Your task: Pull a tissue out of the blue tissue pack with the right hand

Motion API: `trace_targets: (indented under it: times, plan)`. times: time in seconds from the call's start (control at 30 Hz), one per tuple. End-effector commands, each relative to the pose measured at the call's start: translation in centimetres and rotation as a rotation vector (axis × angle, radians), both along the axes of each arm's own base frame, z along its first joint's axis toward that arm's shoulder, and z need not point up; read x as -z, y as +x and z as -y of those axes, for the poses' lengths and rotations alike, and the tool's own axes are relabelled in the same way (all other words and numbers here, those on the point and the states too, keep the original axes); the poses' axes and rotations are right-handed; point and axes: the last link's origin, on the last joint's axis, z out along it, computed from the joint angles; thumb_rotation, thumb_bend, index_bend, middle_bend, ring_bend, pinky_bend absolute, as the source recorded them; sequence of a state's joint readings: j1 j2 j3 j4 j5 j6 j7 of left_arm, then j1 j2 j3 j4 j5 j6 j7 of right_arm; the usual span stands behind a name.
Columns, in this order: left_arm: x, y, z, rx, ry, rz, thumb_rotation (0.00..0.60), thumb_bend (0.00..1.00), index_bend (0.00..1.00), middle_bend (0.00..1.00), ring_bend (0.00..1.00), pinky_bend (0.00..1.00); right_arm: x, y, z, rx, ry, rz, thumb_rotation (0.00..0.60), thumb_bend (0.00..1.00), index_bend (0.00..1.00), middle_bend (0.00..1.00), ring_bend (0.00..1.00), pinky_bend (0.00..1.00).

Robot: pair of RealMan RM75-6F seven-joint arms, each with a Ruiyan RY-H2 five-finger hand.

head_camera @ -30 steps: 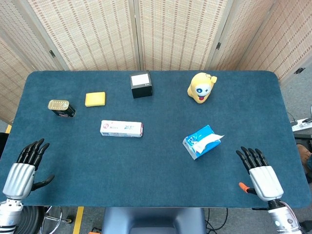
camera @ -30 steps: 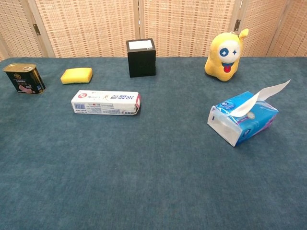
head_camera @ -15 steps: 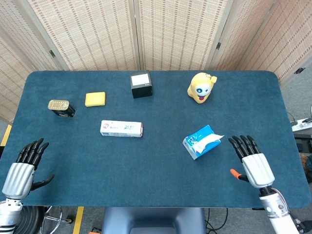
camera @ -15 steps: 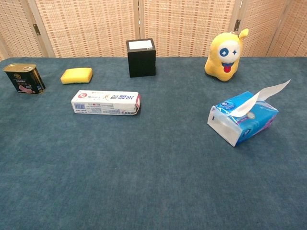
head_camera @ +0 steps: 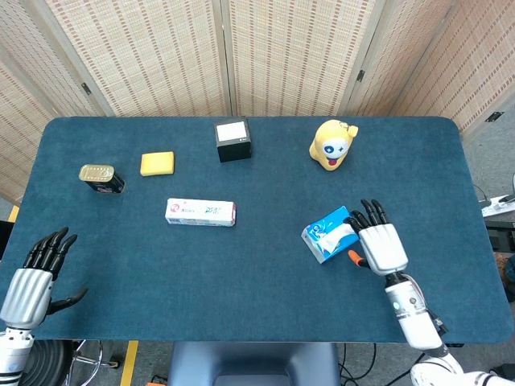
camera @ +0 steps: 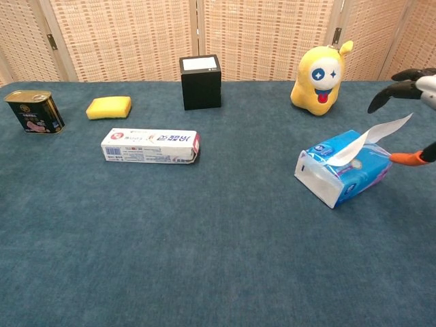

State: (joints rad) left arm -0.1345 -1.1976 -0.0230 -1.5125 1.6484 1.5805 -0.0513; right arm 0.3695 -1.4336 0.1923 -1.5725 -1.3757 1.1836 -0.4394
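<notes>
The blue tissue pack (head_camera: 326, 233) (camera: 344, 169) lies on the right half of the table, with a white tissue (camera: 375, 135) sticking up out of its top toward the right. My right hand (head_camera: 378, 244) (camera: 413, 102) hovers just right of the pack, fingers spread and holding nothing; its fingertips are above the tissue's free end and its orange-tipped thumb is below it. My left hand (head_camera: 34, 277) rests open at the table's front left corner, seen only in the head view.
A yellow toy figure (head_camera: 333, 145) stands behind the pack. A black box (head_camera: 232, 139), a yellow sponge (head_camera: 157, 163), a tin can (head_camera: 100, 178) and a white toothpaste box (head_camera: 200, 212) lie across the left and middle of the blue table (head_camera: 257, 281).
My right hand has moved left and forward from the table's front right edge up to the tissue pack, entering the chest view. The left hand has barely moved.
</notes>
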Motion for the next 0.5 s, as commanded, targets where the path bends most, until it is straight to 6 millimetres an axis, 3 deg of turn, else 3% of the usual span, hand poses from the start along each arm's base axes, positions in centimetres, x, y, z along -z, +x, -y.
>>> trace_targets:
  times: [0.03, 0.27, 0.5]
  plan:
    - [0.0, 0.0, 0.0, -0.001, -0.001, 0.001, 0.6, 0.22, 0.0, 0.0, 0.0, 0.14, 1.1, 0.6, 1.0, -0.004, 0.002, -0.006, 0.6, 0.19, 0.38, 0.28, 0.0, 0.0]
    - [-0.1, 0.0, 0.0, 0.001, 0.003, 0.008, 0.6, 0.22, 0.0, 0.0, 0.0, 0.14, 2.3, 0.6, 1.7, -0.001, -0.022, -0.034, 0.6, 0.25, 0.54, 0.4, 0.0, 0.0]
    - [-0.1, 0.0, 0.0, 0.002, 0.003, 0.005, 0.6, 0.22, 0.0, 0.0, 0.0, 0.14, 2.2, 0.2, 1.9, 0.0, -0.058, -0.021, 0.6, 0.38, 0.67, 0.49, 0.08, 0.02]
